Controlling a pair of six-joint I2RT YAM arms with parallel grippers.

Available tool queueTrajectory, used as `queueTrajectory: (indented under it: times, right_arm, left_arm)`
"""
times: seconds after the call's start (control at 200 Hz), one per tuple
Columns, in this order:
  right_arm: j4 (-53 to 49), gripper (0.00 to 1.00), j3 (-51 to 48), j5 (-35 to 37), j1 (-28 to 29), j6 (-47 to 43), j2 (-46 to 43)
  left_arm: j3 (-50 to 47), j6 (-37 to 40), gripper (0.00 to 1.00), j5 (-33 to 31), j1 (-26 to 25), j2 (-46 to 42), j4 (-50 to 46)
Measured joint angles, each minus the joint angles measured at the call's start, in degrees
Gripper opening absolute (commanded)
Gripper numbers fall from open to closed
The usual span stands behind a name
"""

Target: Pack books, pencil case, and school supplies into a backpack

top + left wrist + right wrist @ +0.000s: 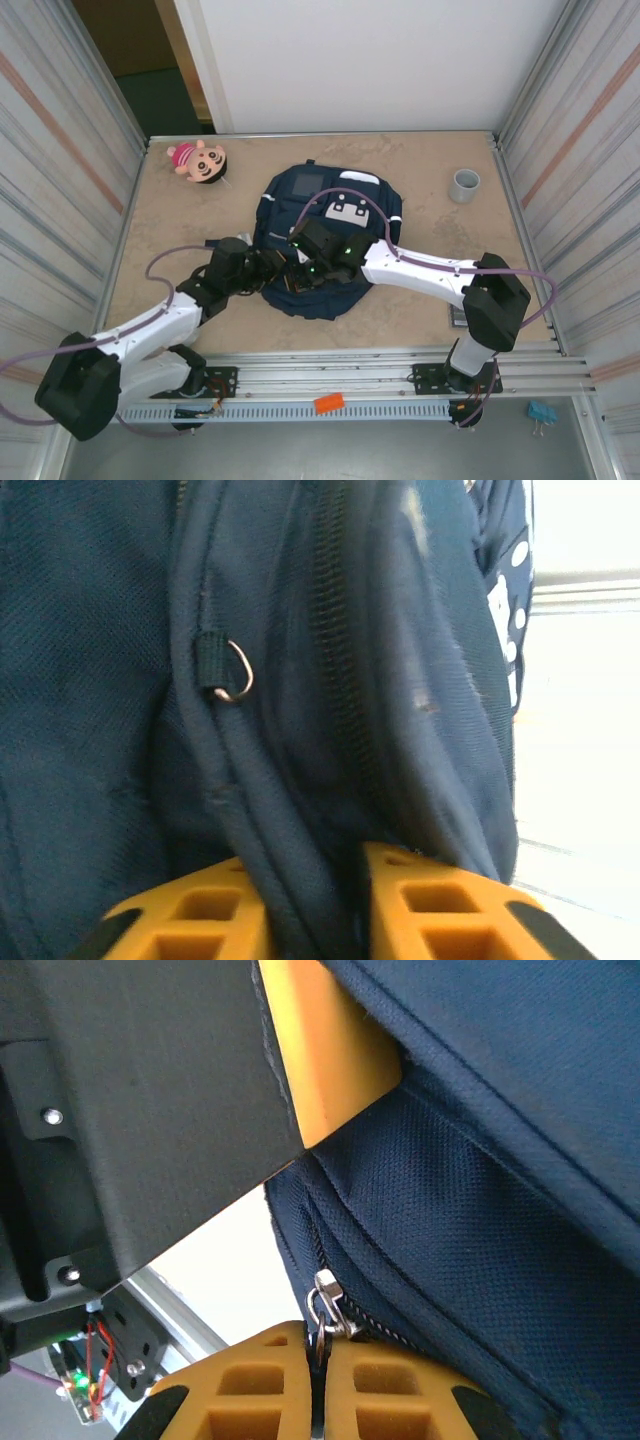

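Two grippers are met at the backpack [300,195]: the zipper pull [323,1305] is clamped in the closed right gripper [318,1365], the zip line [390,1338] being laid rightward from its tips, while a seam fold [290,810] is pinched by the narrowly parted left gripper [315,890]

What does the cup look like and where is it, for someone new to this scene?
Start at the big navy backpack in the middle of the table, then look to the far right corner. A small cup stands upright there, apart from the backpack. It is plain grey and round, unlike the pink doll in the far left corner.
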Motion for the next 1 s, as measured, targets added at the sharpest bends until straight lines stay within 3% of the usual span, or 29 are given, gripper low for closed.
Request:
queueTrajectory:
  times: [0.095, 0.311, 0.556, 0.692, 0.847, 0.942, 0.997]
  right_arm:
    - [-0.5, 0.0, -1.0, 0.3, -0.5, -0.2, -0.4]
    - [-3.2, 0.0, -6.3, -0.2, -3.4, -2.8, -7.8]
    - [-7.7, 0.0, -12.1, -4.8, -13.1, -7.6, -16.5]
    - [-8.9, 0.0, -12.7, -5.8, -17.9, -9.6, -17.2]
    - [-8.7, 0.0, -12.7, -7.0, -18.5, -10.6, -17.1]
    - [-8.3, 0.0, -12.7, -8.4, -18.9, -10.6, -16.9]
    - [-8.2, 0.0, -12.7, -8.6, -19.1, -10.6, -16.9]
  left_arm:
    - [1.0, 0.1, 0.0, -0.2, 0.0, 0.6, -0.1]
    - [1.4, 1.3, 0.0, -0.6, 1.7, -3.9, -4.6]
    - [1.0, 4.1, 0.0, 1.4, 7.5, -13.0, -12.5]
    - [0.2, 4.9, 0.0, 1.5, 9.1, -14.9, -15.1]
    - [0.2, 6.1, 0.0, 2.3, 9.3, -14.6, -15.8]
    - [0.2, 7.3, 0.27, 2.8, 9.4, -14.4, -16.0]
    - [0.4, 9.0, 0.37, 2.8, 9.3, -14.4, -16.7]
